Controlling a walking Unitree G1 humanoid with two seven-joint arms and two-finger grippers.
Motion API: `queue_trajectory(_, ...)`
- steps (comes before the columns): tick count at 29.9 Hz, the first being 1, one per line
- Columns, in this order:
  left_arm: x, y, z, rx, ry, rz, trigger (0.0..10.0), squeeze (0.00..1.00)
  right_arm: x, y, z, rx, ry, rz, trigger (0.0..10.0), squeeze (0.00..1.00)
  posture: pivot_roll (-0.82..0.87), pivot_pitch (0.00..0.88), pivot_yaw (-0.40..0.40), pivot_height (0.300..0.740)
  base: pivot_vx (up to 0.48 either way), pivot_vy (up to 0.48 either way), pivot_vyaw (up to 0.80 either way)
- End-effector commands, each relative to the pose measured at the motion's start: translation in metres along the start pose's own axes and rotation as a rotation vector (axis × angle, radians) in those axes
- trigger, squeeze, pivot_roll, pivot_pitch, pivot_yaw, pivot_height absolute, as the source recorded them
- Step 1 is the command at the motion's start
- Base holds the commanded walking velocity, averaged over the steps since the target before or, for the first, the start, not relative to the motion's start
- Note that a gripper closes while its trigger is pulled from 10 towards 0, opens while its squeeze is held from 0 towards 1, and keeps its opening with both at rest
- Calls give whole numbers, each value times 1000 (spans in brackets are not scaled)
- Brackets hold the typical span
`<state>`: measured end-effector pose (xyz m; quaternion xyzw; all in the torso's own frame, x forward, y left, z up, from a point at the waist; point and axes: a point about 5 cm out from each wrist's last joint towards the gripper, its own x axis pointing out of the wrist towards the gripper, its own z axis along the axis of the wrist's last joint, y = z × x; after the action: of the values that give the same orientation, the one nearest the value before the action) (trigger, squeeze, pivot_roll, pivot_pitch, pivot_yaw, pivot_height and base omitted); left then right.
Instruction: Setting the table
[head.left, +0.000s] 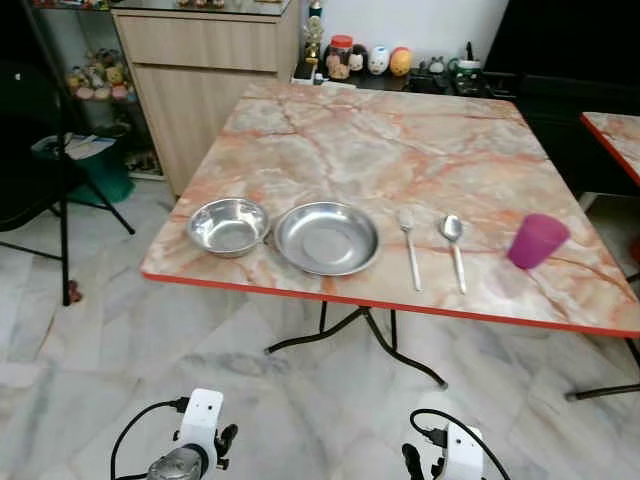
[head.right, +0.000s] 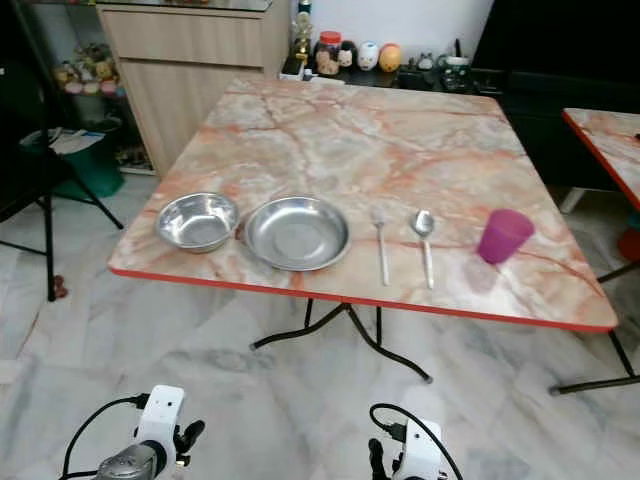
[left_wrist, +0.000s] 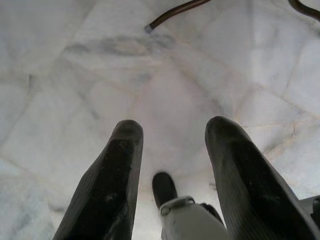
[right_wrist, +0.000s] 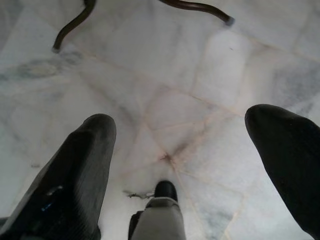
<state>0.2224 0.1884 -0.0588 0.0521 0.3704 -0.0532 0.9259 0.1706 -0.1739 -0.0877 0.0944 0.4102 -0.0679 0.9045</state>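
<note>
On the table (head.left: 400, 140), fork (head.left: 409, 245) and spoon (head.left: 454, 249) parallel, heads away; both grippers' fingers (left_wrist: 110, 185) apart, empty.

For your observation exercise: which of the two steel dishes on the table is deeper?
The small steel bowl, at the row's left end; the wider steel plate beside it is shallower.

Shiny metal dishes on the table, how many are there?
2. The small bowl sits near the table's front edge on the robot's left. The wider plate lies just to its right, with the fork further right.
</note>
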Motion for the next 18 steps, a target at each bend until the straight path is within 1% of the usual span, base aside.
queue_trajectory(1,0,-4,-1,-10,2,-11,10000,0,-1,-4,-1,4,0,-13,10000,0,65,0,-49,740,0,0,0)
queue_trajectory(4,0,-4,-1,-7,2,-15,10000,0,-1,-4,-1,2,0,-13,10000,0,65,0,-49,740,0,0,0)
queue_trajectory(8,0,3,6,-14,-46,2,10000,0,-1,-4,1,-4,-16,-8,10000,0,63,0,-47,740,0,0,0)
queue_trajectory(11,-1,6,15,5,-122,1,10000,0,-1,-4,2,-7,-25,-5,10000,0,62,0,-46,740,0,0,0)
queue_trajectory(15,-5,18,25,9,-232,29,10000,0,-1,-4,2,-11,-30,-11,10000,0,63,0,-46,740,0,0,0)
queue_trajectory(17,-6,18,26,8,-238,29,10000,0,-1,-4,2,-11,-31,-12,10000,0,59,0,-46,740,0,0,0)
queue_trajectory(18,-7,20,31,7,-278,26,10000,0,1,-10,15,-11,-82,-12,10000,0,60,0,-47,740,0,0,0)
